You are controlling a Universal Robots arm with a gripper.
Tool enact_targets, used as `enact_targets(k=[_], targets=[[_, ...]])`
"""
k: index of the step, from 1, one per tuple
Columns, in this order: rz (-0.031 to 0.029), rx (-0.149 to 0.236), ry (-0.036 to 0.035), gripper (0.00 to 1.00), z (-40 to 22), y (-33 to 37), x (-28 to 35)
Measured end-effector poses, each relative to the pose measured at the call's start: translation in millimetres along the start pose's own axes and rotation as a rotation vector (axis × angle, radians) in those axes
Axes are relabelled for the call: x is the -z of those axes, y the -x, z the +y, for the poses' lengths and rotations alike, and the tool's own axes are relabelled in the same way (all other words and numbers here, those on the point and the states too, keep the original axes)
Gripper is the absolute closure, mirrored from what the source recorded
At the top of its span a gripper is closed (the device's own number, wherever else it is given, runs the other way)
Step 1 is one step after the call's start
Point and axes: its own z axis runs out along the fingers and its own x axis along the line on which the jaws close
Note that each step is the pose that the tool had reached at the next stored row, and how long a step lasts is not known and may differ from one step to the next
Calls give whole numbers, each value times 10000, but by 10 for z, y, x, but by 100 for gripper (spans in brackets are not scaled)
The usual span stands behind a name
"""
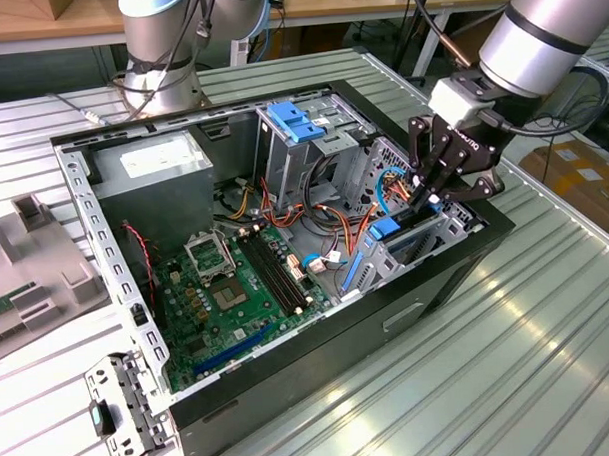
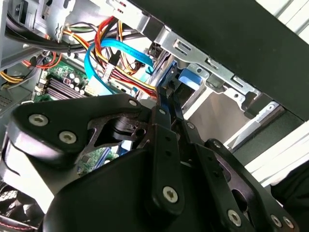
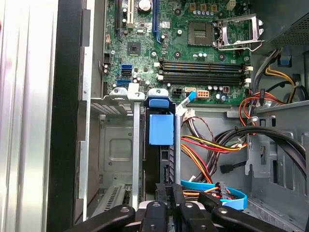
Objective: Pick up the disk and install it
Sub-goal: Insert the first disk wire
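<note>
We saw an open case (image 1: 456, 273) on a ribbed table (image 1: 550, 370), holding a green motherboard (image 1: 222, 301), a grey power supply (image 1: 158, 178), a blue-topped cage (image 1: 296, 128) and loose coloured cables (image 3: 212, 145).

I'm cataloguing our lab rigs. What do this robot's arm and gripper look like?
The arm is a thick silver-grey tube with a black band at its joint, and a black cable loops beside the wrist. A small pale block sits between wrist and gripper. The gripper is matte black, built of linked bars joined by silver screws, with white lettering on its body.
</note>
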Motion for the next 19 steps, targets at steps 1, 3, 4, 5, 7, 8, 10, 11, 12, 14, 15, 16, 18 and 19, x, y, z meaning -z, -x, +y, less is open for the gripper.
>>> enact_targets(k=[1, 3, 4, 5, 7, 8, 10, 11, 12, 14, 15, 16, 18, 19], targets=[[-9, 0, 0, 84, 0, -1, -4], [-13, 1, 0, 84, 0, 0, -4], [-28, 2, 0, 84, -1, -1, -10], [-27, 2, 0, 82, -1, -1, -10], [-24, 2, 0, 70, 0, 0, -5], [-23, 2, 0, 70, 0, 0, 0], [-31, 2, 0, 70, 5, 3, 58], [-38, 3, 0, 70, 10, 7, 115], [-53, 4, -1, 70, 15, 10, 168], [-178, 16, -1, 70, 16, 11, 180], [-263, 24, -2, 71, 16, 11, 181], [-336, 31, -2, 78, 16, 11, 180], [-446, 38, 26, 89, 3, 10, 165], [-467, 39, 39, 89, -6, 10, 156]])
